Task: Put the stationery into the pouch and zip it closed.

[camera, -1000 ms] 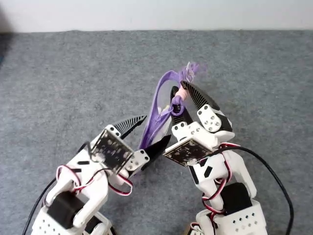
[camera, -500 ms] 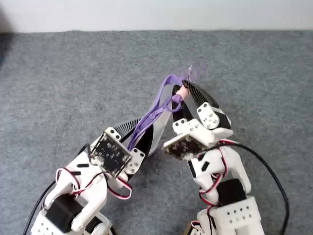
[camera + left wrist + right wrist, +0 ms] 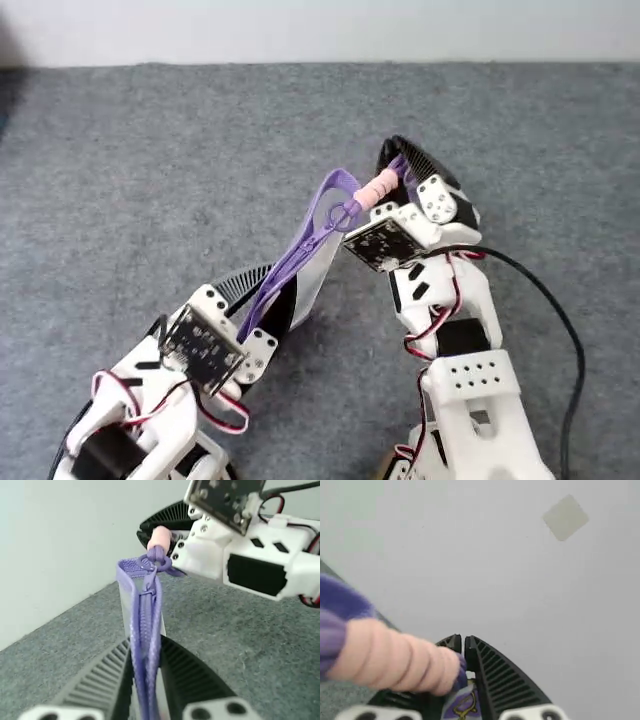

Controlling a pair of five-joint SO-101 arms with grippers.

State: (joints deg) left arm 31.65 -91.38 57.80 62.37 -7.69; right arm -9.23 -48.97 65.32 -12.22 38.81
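The pouch [image 3: 312, 252], clear with a purple zipper, hangs stretched in the air between the two arms. My left gripper [image 3: 268, 295] is shut on its near end, and in the left wrist view the zipper edge [image 3: 145, 630] runs up between my left gripper's [image 3: 146, 645] black fingers. The zipper pull has a ring [image 3: 345, 215], a pink bead [image 3: 378, 188] and a purple tassel. My right gripper [image 3: 402, 165] is shut on the tassel just past the bead [image 3: 395, 655], with its fingertips [image 3: 465, 642] together. The pouch looks empty.
Grey felt [image 3: 150, 160] covers the table up to a pale wall [image 3: 300, 30] at the back. A black cable [image 3: 560, 340] trails from the right arm along the right side. Open felt lies to the left and far right.
The right gripper has moved lower and to the right, drawing the zipper pull out straight. The left arm has drawn back towards the lower left, and the pouch is now taut between them.
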